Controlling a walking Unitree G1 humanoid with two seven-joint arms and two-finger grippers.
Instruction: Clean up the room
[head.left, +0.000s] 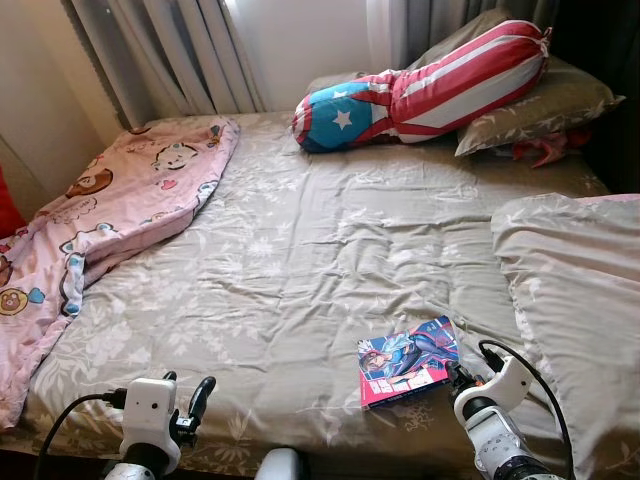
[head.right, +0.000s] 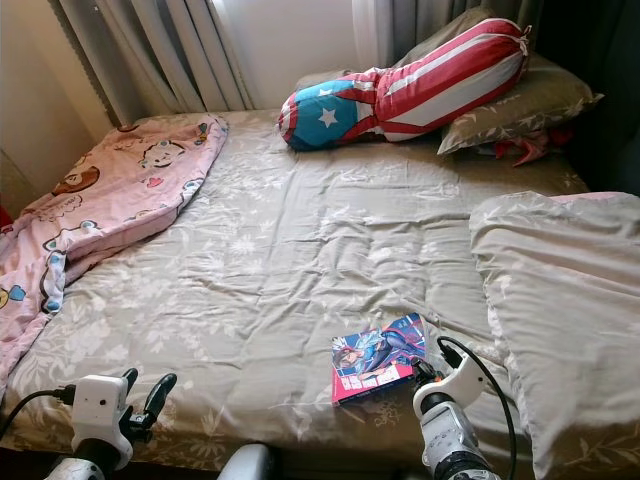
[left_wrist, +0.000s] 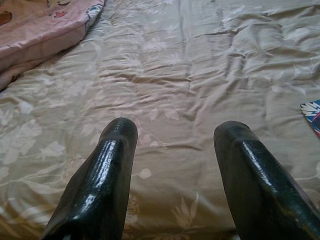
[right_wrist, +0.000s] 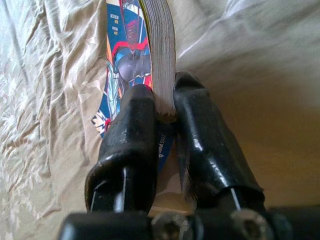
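pink blanket (head.left: 110, 215) cut off at left, book's (right_wrist: 131, 60) far end cropped

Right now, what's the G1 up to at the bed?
The robot stands at the foot of a bed. Its right gripper has its jaws closed on the edge of a comic book lying near the bed's near edge. The left gripper hovers open above the sheet, holding nothing. A pink cartoon blanket is bunched along the robot's left side, a folded duvet lies on the right, and a stars-and-stripes cushion rests on a pillow at the head.
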